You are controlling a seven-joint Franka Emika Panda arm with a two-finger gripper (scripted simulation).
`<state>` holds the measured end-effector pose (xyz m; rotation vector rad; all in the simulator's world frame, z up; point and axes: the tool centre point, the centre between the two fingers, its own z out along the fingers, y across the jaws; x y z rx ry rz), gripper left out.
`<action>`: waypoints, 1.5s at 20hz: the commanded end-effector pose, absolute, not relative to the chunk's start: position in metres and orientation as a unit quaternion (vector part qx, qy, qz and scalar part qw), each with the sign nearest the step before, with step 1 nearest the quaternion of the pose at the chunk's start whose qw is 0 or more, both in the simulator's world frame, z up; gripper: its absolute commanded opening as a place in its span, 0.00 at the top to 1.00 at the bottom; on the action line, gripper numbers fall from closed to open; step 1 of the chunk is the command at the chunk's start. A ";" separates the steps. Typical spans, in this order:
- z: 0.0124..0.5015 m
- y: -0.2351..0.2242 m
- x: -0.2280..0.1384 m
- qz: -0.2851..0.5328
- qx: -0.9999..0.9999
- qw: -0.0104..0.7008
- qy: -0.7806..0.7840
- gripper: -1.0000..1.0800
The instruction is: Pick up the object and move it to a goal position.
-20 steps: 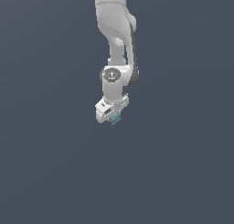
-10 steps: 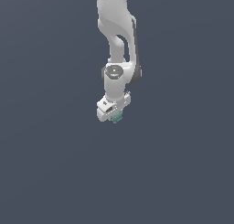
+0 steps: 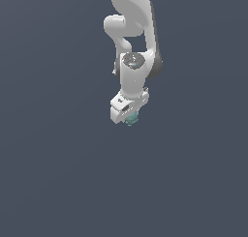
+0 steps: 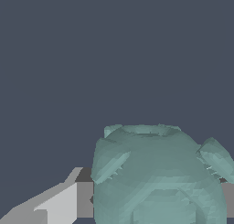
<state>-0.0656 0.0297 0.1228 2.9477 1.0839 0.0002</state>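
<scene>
**Gripper closed on the blob**

Gripper (image 3: pixel 130 119) hung from the white arm (image 3: pixel 133 47) against the plain dark grey backdrop when I looked at the exterior view. Its fingers pointed downward and a little toward that view's right. The blob (image 3: pixel 131 118) showed as a small pale teal lump poking out just beneath the white gripper body, narrower than the gripper itself. I read the fingers as closed on it, touching either side.

From the wrist view I saw the blob (image 4: pixel 160 177) filling the space between the fingers, its surface faceted with ridged bumps sticking out at the sides. One grey finger (image 4: pixel 84 199) pressed against its flank; the opposite finger (image 4: pixel 228 199) showed only as a sliver at the frame edge, also against the blob. Behind it I saw only uniform dark grey.
</scene>
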 end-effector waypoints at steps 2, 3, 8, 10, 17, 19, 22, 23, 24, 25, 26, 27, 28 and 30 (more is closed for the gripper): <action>0.156 0.050 -0.059 0.000 0.938 0.001 0.345 1.00; 0.166 0.056 -0.057 0.000 0.938 0.001 0.345 1.00; 0.215 0.085 -0.046 0.000 0.938 0.001 0.345 1.00; 0.235 0.097 -0.042 0.000 0.938 0.001 0.345 1.00; 0.300 0.136 -0.026 0.000 0.938 0.000 0.346 1.00; 0.317 0.146 -0.022 0.000 0.938 0.000 0.346 1.00; 0.339 0.159 -0.015 0.000 0.938 0.000 0.345 1.00; 0.346 0.164 -0.013 0.000 0.938 0.000 0.345 1.00; 0.353 0.168 -0.012 0.000 0.938 0.000 0.345 1.00; 0.360 0.172 -0.010 0.000 0.938 0.000 0.345 1.00; 0.366 0.175 -0.008 0.000 0.939 0.000 0.345 1.00; 0.372 0.179 -0.006 0.000 0.939 0.000 0.345 1.00; 0.378 0.183 -0.004 0.000 0.939 0.000 0.345 1.00; 0.389 0.189 -0.001 0.000 0.939 0.000 0.345 1.00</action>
